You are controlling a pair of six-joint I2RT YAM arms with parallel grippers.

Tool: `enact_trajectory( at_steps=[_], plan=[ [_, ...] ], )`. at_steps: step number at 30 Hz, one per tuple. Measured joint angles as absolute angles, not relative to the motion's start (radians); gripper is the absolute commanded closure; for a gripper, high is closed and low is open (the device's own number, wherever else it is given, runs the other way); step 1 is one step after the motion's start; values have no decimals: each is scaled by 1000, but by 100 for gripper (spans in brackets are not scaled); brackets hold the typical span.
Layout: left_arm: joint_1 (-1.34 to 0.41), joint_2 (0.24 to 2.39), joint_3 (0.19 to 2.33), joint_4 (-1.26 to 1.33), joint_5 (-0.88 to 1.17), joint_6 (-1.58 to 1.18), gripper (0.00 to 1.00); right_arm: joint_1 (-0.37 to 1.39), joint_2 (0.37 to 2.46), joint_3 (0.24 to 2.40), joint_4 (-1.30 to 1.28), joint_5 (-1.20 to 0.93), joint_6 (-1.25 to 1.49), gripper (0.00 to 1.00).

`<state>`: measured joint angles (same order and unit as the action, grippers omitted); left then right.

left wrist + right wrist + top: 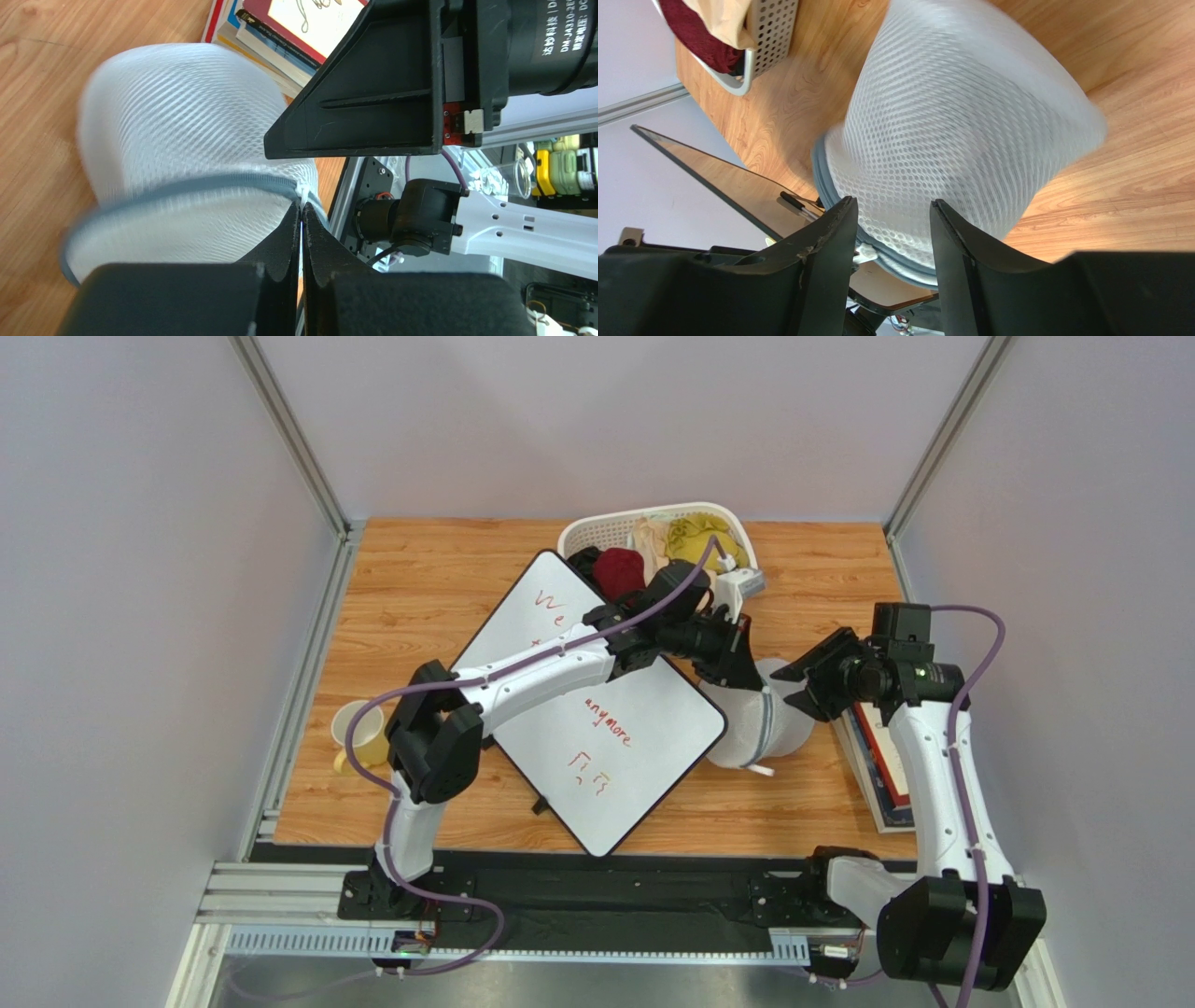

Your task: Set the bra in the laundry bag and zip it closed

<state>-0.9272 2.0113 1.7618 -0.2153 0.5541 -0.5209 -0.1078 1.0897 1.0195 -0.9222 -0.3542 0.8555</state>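
Laundry bag (758,728): hung from the left gripper above the wooden table (421,588), just beside the right corner of the whiteboard (645,763), between that board and the stack of books (877,756), nearer the arms than the basket (617,522). Showed as a white mesh dome with a grey zipper band (175,192) round its rim; blurred in both wrist views. Contents not discernible through the mesh; bra not identifiable in any view.

Left gripper (302,210): extended across the whiteboard to the bag. Closed fully, tips set on the zipper band at a small white tab; pinch on the tab not confirmable.

Right gripper (892,203): positioned at the bag's book side. Held with fingers roughly half apart, mesh and band filling the gap; grip or mere straddle not determinable.

Whiteboard: marked in red handwriting, "We" legible near the far corner and "anymore" near the middle; remaining strokes unreadable.

Motor housing (558,42) of the right arm: printed in white with Chinese characters above a code starting "DM-J"; rest cut off.

Books: topped by a red-edged cover bearing an ornamental line drawing; title not legible.

Basket: white, slotted, placed at the far edge; loaded with a yellow garment (690,539) and a dark red garment (617,571).

Cup (369,735): stood near the whiteboard's left corner
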Motion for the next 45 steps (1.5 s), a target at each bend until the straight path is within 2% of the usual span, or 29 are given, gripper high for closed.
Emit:
enact_trajectory(
  at_steps=[8, 19, 31, 40, 45],
  plan=[
    [-928, 2011, 1760, -199, 565, -522, 100, -108, 1037, 1021, -877, -387, 857, 46],
    [-928, 2009, 1760, -215, 567, -511, 100, -105, 1138, 1039, -860, -520, 642, 46],
    [-928, 2004, 1773, -277, 566, -477, 100, -99, 1142, 1173, -884, -548, 498, 46],
    [-930, 1976, 1795, -318, 556, -450, 100, -27, 1244, 1200, -907, -586, 434, 46],
    [-930, 1970, 1795, -334, 554, -438, 100, -9, 1274, 1200, -917, -595, 408, 51]
  ],
)
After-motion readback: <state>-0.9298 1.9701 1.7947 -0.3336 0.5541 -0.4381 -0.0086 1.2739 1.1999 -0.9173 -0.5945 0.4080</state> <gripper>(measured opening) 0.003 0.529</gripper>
